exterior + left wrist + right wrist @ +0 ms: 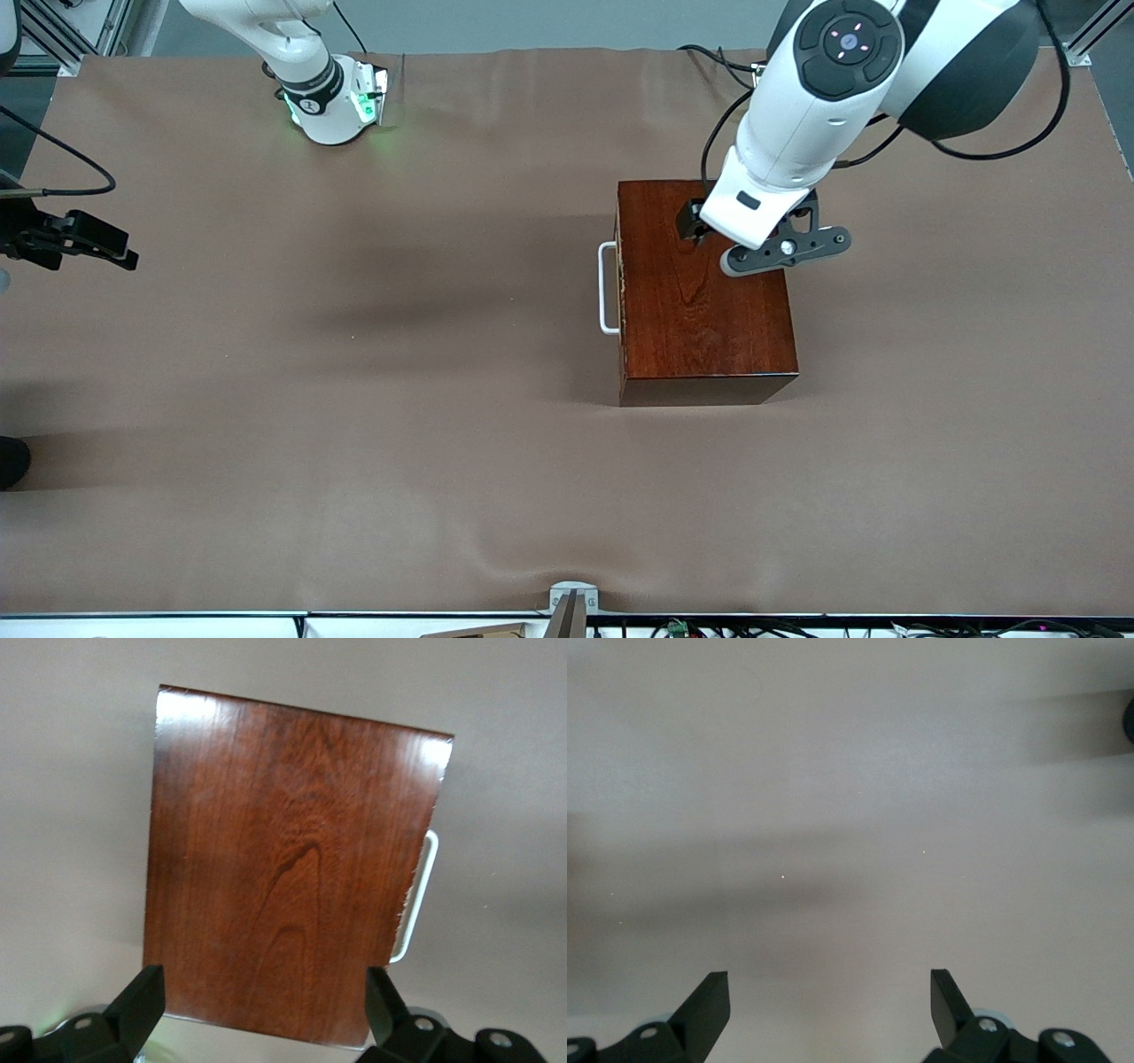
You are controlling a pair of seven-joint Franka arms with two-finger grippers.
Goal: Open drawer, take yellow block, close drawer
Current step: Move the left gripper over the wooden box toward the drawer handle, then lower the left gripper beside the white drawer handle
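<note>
Two arms are sharing the bench we are looking at, and only one of them is near the work. We are seeing the mahogany-coloured box sitting toward the left arm's end of the bench, roughly midway between the edge along the robots' bases and the edge nearest the front camera. The drawer is sitting fully pushed in, its white handle pointing toward the right arm's end of the bench. We are not seeing the yellow block in any view.

The left end effector is hovering over the box top, above the part closest to the robots' bases; in the left wrist view its fingers are standing spread wide apart with nothing between them, so it is released.

The right end effector is waiting over bare bench cloth at the right arm's end, near the edge of the front view, well apart from the box. Its fingers are likewise standing wide apart and holding nothing.
</note>
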